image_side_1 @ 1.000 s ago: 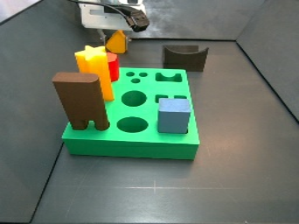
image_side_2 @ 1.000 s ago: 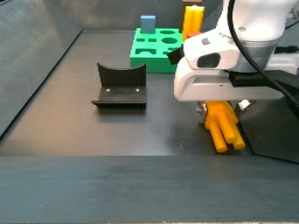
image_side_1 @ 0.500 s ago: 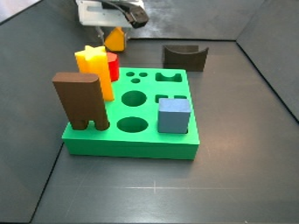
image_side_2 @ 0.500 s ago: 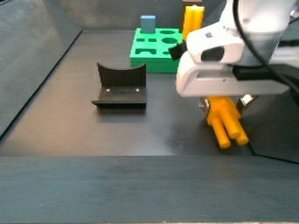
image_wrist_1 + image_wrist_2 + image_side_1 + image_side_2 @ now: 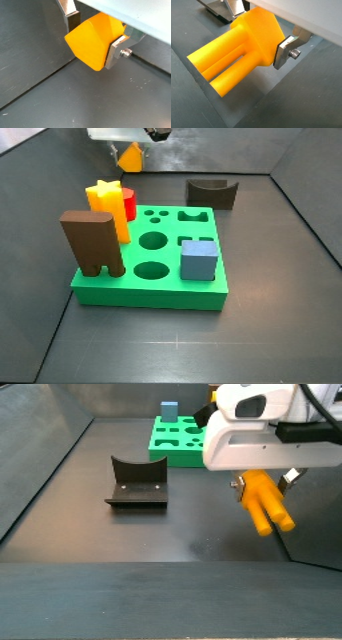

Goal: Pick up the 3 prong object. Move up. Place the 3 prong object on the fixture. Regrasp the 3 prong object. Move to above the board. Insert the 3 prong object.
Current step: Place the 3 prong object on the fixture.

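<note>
Two flat silver fingers (image 5: 286, 51) of the gripper (image 5: 263, 476) pinched the smooth orange plastic 3 prong object (image 5: 262, 504), which hung clear above the dark floor. Its wedge-shaped head sat between the jaws while its long parallel prongs (image 5: 221, 67) jutted out beyond them, well apart from the dark notched fixture (image 5: 136, 482) and the green board (image 5: 154, 255).

I see even, soft overhead light in both side views, with faint shadows on the dull grey floor (image 5: 120, 534). The gripper (image 5: 265, 479) at the upper edge looks slightly soft. In both wrist views the orange 3 prong object (image 5: 238, 52) is bright and saturated, its near edges sharp.
</note>
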